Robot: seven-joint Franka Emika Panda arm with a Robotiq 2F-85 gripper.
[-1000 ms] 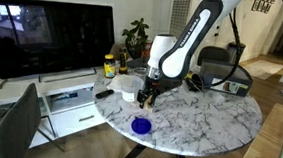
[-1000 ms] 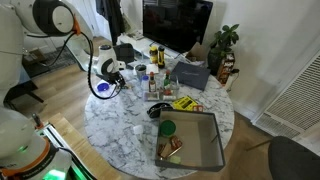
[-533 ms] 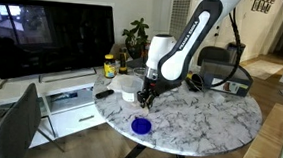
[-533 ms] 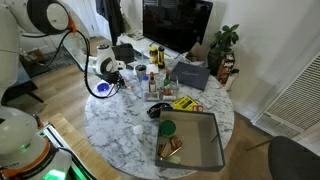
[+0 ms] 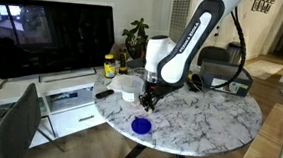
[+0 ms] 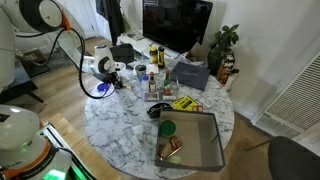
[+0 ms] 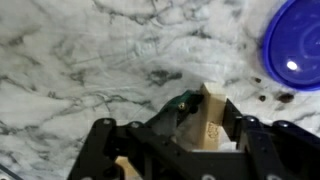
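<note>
Gripper (image 7: 203, 128) part open around pale wooden block (image 7: 213, 112), seen in wrist view. Block sits between fingers, over marbled worktop (image 5: 204, 118). Blue plate (image 5: 140, 124) on worktop, near gripper, apart from block.

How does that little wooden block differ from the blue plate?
The wooden block is pale tan and square-edged; the blue plate is round and glossy. The block is between the gripper's open fingers, above the marble table; the plate lies flat on it. The plate looks much wider than the block. Both are close together.
</note>
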